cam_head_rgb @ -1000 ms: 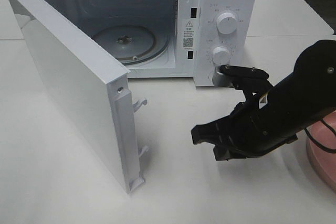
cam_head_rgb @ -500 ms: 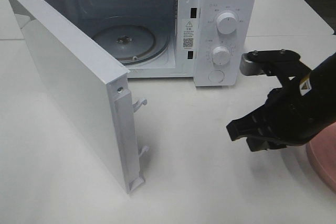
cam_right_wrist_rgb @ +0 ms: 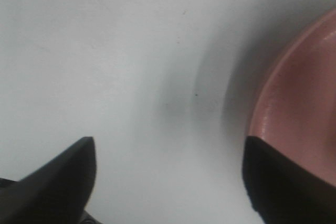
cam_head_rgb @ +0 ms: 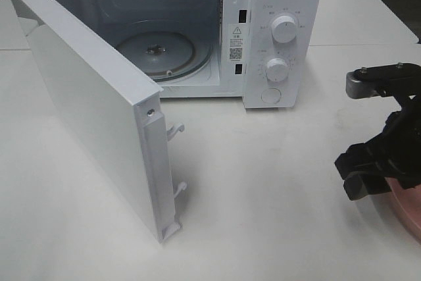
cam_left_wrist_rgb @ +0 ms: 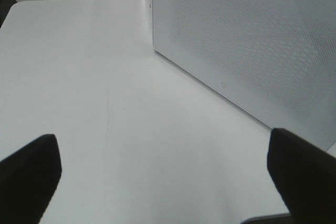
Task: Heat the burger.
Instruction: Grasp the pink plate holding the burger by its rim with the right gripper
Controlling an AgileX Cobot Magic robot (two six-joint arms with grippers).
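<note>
Two grippers, both with jaws apart and empty: left gripper (cam_left_wrist_rgb: 163, 140) near the microwave (cam_head_rgb: 283, 4), right gripper (cam_head_rgb: 348, 177) right of the microwave, at the plate (cam_head_rgb: 402, 210) rim. Burger not in view. Expect it tall, soft, light, with layers that slide, so you should grip the plate, not the bun. Microwave label (cam_head_rgb: 236, 43): warning triangle, QR code, text unreadable.

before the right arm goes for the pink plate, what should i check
1. Microwave door open wide: ok.
2. Turntable bare: ok.
3. Right end effector open, nothing between its fingers: ok.
4. Pink plate beside that end effector: ok.
5. Burger on the plate: cannot tell, only part of the plate shows.
6. Left end effector open, holding nothing: ok.
</note>
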